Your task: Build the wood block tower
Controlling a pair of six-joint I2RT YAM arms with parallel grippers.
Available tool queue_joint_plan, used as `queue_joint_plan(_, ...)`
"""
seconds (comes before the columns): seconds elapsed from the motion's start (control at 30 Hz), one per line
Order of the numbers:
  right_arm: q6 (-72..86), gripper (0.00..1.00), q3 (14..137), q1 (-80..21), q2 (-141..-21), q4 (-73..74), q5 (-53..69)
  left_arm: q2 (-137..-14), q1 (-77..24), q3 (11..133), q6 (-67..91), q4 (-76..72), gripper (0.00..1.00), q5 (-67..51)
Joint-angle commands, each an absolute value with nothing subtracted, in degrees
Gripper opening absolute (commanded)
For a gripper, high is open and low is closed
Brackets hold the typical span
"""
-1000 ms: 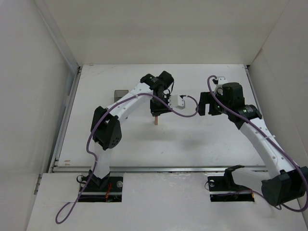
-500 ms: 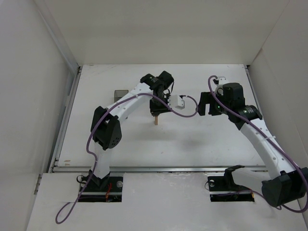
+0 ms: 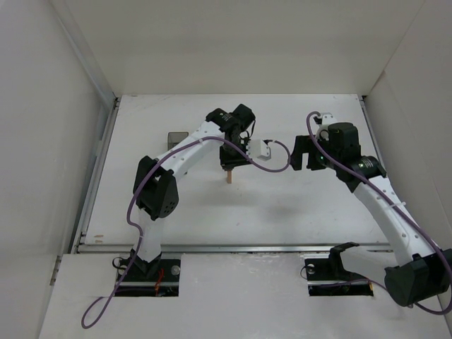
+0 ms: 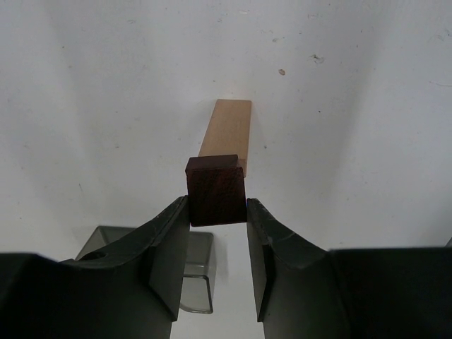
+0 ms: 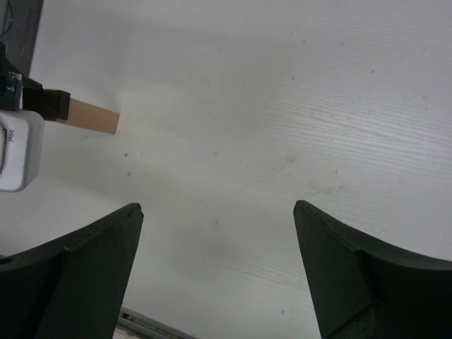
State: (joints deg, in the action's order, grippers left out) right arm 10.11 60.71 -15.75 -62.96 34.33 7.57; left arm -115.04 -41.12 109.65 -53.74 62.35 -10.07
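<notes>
Little changed, left fingers (image 4: 166, 247) still pinching dark block (image 4: 216, 192) over tan upright piece (image 4: 227, 134), right fingers (image 5: 92, 261) still spread

top of tan block (image 4: 229, 131): blocked by left gripper (image 4: 217, 206) clamping dark block (image 4: 216, 189) | bin (image 3: 176, 138): well to its left | right side: bare table (image 5: 282, 106) up to wide-jawed right gripper (image 5: 217, 206)

My top camera looked down from above and behind the arm bases (image 3: 145, 265) over the whole table (image 3: 282, 212). The left wrist camera stared steeply down, close on the tan piece (image 4: 229, 131); the right wrist camera caught that piece farther off, upper left.
</notes>
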Motion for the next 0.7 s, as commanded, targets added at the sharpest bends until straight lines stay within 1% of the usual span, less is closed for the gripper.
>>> queue_joint_plan(0.0, 10.5, 0.93, 60.4, -15.4, -61.1, 32.3, 7.8, -114.4, -40.9, 109.5, -54.6, 63.0, 0.32, -11.1)
queue_joint_plan(0.43, 10.5, 0.93, 60.4, -15.4, -60.6, 32.9, 7.8, -114.4, -40.9, 108.5, -54.6, 63.0, 0.33, -10.5)
queue_joint_plan(0.67, 11.0, 0.93, 59.9, -15.4, -60.0, 32.9, 7.3, -114.4, -41.4, 108.5, -54.1, 62.5, 0.38, -11.1)
